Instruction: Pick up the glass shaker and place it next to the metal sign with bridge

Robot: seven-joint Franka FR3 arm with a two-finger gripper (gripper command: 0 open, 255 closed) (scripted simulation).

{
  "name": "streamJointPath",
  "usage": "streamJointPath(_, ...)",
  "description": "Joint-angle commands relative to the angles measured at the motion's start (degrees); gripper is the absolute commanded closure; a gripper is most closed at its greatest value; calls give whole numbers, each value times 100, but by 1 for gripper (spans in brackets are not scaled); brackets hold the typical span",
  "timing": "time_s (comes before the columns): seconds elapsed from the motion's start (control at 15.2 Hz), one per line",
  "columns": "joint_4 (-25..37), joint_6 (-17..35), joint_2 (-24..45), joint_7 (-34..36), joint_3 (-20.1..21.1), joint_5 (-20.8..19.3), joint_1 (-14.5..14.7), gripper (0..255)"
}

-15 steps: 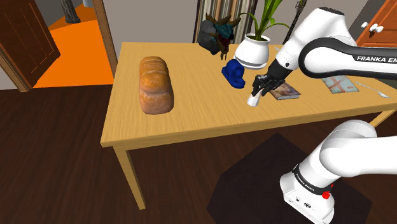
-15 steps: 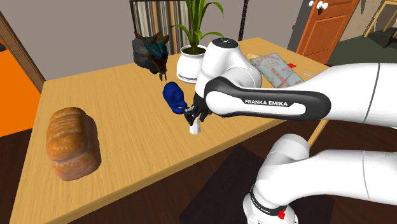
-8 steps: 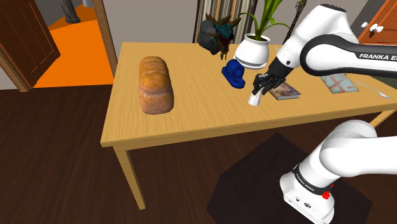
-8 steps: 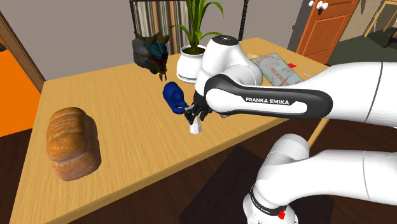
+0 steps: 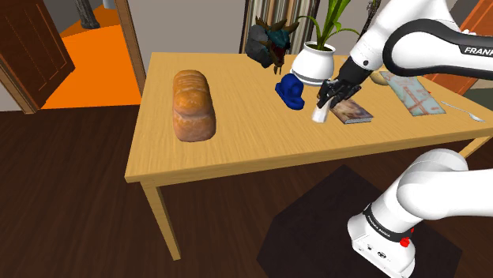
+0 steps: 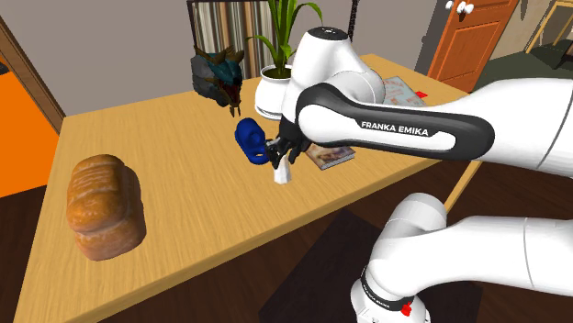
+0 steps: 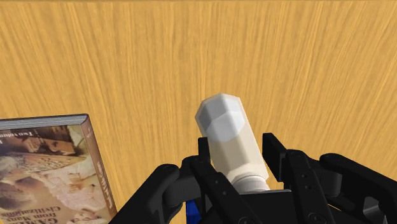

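A small white shaker [image 5: 319, 114] [image 6: 282, 173] [image 7: 229, 137] hangs just above the wooden table [image 5: 237, 150], tilted, with my gripper [image 5: 324, 105] [image 6: 280, 163] [image 7: 238, 172] shut on its upper end. It hovers between a blue figurine [image 5: 291, 89] and a thin book [image 5: 351, 111] [image 7: 44, 165] lying flat. A flat picture panel, the likely sign [image 5: 412, 93] [image 6: 397, 90], lies further toward the shoulder view's right, partly behind my arm.
A bread loaf [image 5: 193, 104] [image 6: 106, 206] lies toward the shoulder view's left. At the table's back stand a potted plant in a white pot [image 5: 314, 61] [image 6: 275, 87] and a dark horned mask [image 5: 269, 41] [image 6: 218, 72]. A piece of cutlery [image 5: 466, 113] lies near the right edge.
My arm has carried the shaker a little up and toward the shoulder view's right, closer to the book. The grip stays the same.
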Motion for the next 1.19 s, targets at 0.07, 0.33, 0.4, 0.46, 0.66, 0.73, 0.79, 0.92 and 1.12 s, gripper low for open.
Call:
streamJointPath(0.07,255,-217,40,5,-3,-5,-2,255)
streamJointPath(0.33,590,-500,91,13,-6,-11,-4,255)
streamJointPath(0.4,675,-570,107,15,-7,-13,-4,255)
streamJointPath(0.46,761,-639,124,17,-8,-14,-5,255)
streamJointPath(0.66,1025,-845,181,22,-10,-18,-6,255)
streamJointPath(0.73,1114,-913,202,24,-11,-19,-6,255)
streamJointPath(0.79,1204,-981,225,26,-11,-20,-6,255)
streamJointPath(0.92,1386,-1115,272,29,-13,-22,-7,255)
streamJointPath(1.12,1664,-1315,351,35,-15,-25,-7,255)
